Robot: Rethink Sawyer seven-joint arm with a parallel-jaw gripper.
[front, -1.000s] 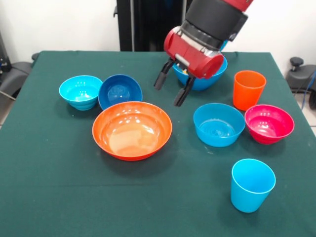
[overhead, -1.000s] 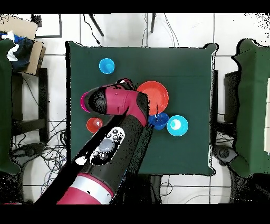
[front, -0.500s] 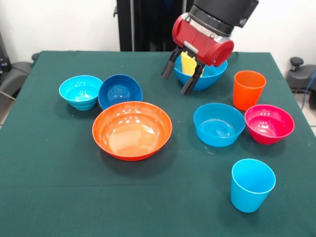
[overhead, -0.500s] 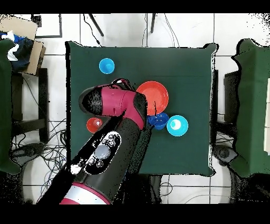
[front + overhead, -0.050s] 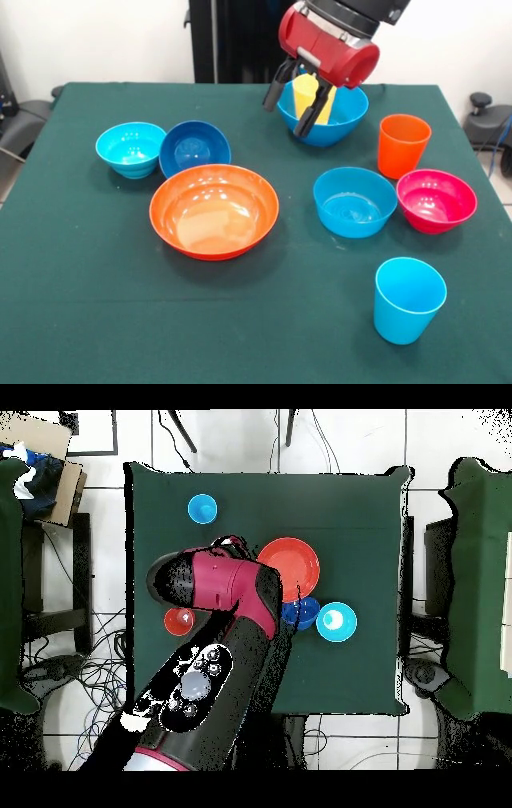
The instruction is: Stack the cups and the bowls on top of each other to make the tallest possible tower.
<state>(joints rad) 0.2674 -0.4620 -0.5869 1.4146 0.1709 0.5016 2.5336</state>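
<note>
A wide orange bowl sits upright. Beside it are a dark blue bowl and a cyan bowl. A yellow cup stands in a large blue bowl. Right of the orange bowl are a light blue bowl, a magenta bowl, an orange cup and a light blue cup.

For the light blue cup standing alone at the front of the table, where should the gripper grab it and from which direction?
Grip the light blue cup at its rim, coming straight down from above. It stands upright with its mouth open upward, so one finger can go inside and one outside the thin wall. Nothing crowds it, so any side of the rim should work. The gripper is now open by the yellow cup in the far blue bowl.
</note>
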